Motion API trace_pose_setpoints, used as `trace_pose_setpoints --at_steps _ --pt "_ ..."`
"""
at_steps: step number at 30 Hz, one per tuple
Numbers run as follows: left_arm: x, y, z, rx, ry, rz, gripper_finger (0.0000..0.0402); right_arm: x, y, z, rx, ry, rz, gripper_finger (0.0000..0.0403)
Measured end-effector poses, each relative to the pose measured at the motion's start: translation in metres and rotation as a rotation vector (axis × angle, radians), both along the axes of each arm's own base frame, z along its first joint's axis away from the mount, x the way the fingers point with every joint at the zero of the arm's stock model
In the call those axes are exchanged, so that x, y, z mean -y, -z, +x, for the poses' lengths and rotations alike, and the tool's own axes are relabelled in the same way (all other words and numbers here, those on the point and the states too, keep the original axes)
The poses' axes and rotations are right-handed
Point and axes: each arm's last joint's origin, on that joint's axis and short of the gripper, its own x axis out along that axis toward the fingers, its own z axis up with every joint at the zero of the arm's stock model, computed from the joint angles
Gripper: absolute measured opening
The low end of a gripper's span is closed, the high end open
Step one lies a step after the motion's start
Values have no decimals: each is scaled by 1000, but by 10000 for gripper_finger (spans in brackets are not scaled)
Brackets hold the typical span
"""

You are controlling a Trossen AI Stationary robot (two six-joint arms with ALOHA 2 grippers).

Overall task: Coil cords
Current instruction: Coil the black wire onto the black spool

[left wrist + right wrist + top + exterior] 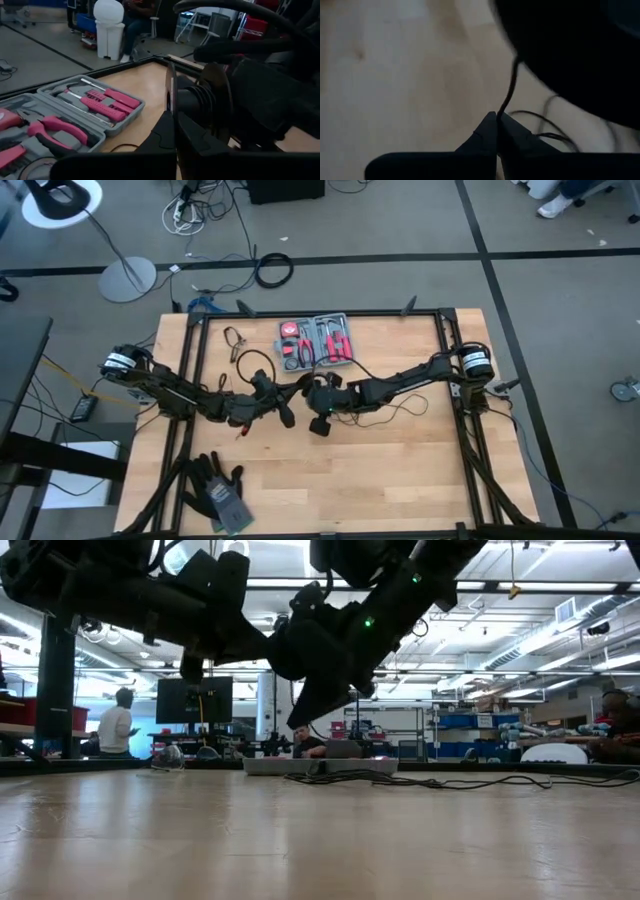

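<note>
Both arms bunched together mid-table, hovering off the wood. Right gripper (pixel 496 120) pinched tight on the cord (pixel 509 92), thin black strand rising straight out from between the fingertips in the right wrist view, more of it looping loose on the table just beyond the tips. Left gripper (pixel 172 117) squeezed together too, tips touching; what looks like the rim of a black spool of cord running up from the pinch, but can't swear it's actually clamped, since the other arm's dark bulk sits right behind it.

Rest of the cord trailing out flat on the boards on the far side of the right gripper, toward the right arm's base (pixel 400 412). Puck end not clearly findable anywhere.

Handling-wise, guessing: super light, bendy, some springiness, so holding its own loose curves and likely to spring out of any loop. Smooth jacket, probably slippery in hard fingers. Best grabbed on the strand itself, close to the last loop, not at the end.

Table (pixel 400 480) pale wood, matte, slight grain. Tool kit (pixel 316 342) just past both grippers: grey moulded plastic tray, pink-handled pliers and screwdrivers. Knit gloves (pixel 215 488) well away on the near side of the left gripper.
</note>
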Motion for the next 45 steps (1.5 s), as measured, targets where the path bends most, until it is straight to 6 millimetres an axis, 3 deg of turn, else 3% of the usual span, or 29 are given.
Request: trace_pose_setpoints --at_steps 12,19,26,36,45 --pt "5 20 -31 89 41 -69 0 -1 10 -10 29 1 -11 32" --pt "5 27 -39 86 39 -80 0 2 25 -42 275 10 44 38" --pt "5 27 -39 82 43 -77 0 18 43 -79 523 30 133 39" --pt "5 27 -39 83 44 -77 0 11 49 -85 486 -27 131 45" --pt "6 20 -39 145 74 -83 0 12 56 -87 403 -22 63 102"
